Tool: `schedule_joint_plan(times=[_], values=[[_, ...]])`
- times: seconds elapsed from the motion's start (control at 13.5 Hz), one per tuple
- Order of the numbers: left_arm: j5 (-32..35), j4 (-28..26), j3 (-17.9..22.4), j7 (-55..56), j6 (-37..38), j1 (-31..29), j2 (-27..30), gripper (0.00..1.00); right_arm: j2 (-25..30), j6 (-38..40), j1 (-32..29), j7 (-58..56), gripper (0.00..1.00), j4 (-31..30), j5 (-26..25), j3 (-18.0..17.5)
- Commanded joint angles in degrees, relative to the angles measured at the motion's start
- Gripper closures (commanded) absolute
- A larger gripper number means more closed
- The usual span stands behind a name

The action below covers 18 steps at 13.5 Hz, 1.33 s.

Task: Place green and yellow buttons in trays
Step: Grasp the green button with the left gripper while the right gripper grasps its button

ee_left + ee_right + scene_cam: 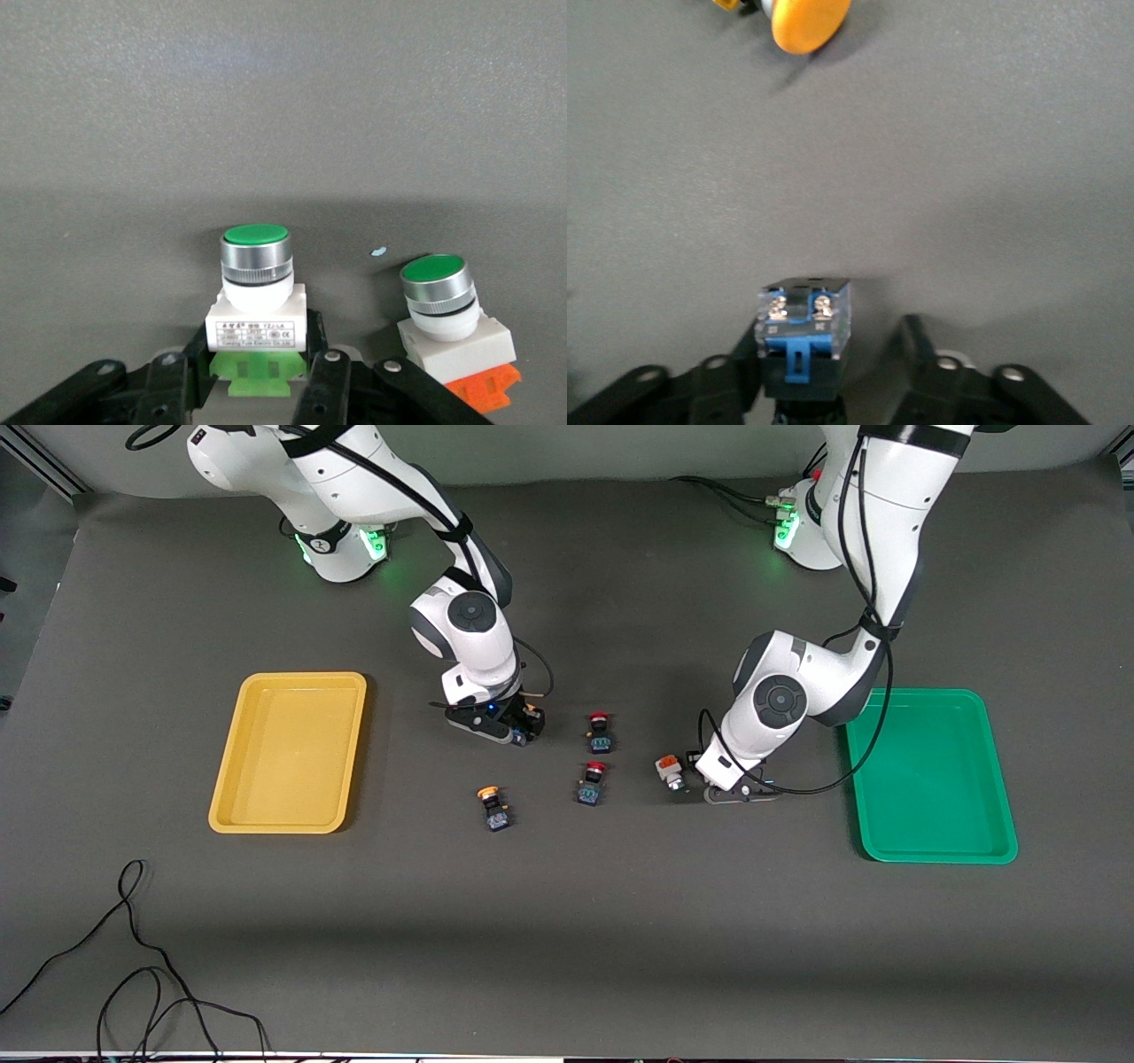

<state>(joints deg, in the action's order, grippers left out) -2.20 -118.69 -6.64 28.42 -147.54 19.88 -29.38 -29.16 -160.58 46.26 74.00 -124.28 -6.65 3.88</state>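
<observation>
The yellow tray (288, 679) lies toward the right arm's end of the desk (567, 921) and holds nothing. Between it and the desk's middle, the right gripper (523, 726) is down at the surface, straddling a black-bodied button (804, 328) with a blue contact block. One of the fingers (735, 372) sits against the body while a gap shows at the other, so the grip looks not yet made. The button's long axis runs along the fingers, with the contact block pointing away from the wrist.

A loose yellow-capped button (493, 806) lies nearer the front camera, and the right arm is plainly the closer one to it. Two red-capped buttons (600, 732) sit at the desk's middle, well apart from either tray.

Toward the left arm's end, the left gripper (709, 779) is also down at the desk. It is clamped on the green base of a white-bodied green-capped button (255, 301), whose cap points away from the wrist. An orange-based button (447, 310), also white-bodied and green-capped, rests just beside it, apart from the fingers.

The green tray (930, 700) lies empty near this gripper at the left arm's end. A lift and a short carry toward that end would probably serve.
</observation>
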Motion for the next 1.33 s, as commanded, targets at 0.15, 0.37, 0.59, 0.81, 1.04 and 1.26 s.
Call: schedule_joint_plan(times=[0.15,0.37,0.59,0.81,1.04,1.26], values=[[0.3,-0.1,0.7,5.9,8.9,1.0,9.8,1.0,3.5,10.5,0.1,-0.3,0.91,5.3,-1.4,0.4],[0.3,4.8,1.2,6.0,23.2,0.4,17.0,1.0,9.1,31.4,-0.4,-6.7,0.91,14.8,-0.6,0.6],[2.6,17.5,1.2,4.5,43.2,-3.2,17.8,1.0,14.7,42.6,-3.4,-19.8,0.91,19.4,5.3,2.7],[4.6,22.6,1.2,-9.7,51.6,-11.3,18.9,1.0,20.0,48.9,-4.6,-41.1,0.91,18.8,7.4,11.9],[4.7,21.4,1.2,-28.5,51.2,-22.7,18.7,1.0,24.6,52.9,-4.4,-63.1,0.91,16.8,7.4,23.9],[8.0,17.4,1.2,-40.4,44.9,-30.0,18.2,1.0,27.0,52.3,-4.3,-79.4,0.91,12.2,7.4,36.1]])
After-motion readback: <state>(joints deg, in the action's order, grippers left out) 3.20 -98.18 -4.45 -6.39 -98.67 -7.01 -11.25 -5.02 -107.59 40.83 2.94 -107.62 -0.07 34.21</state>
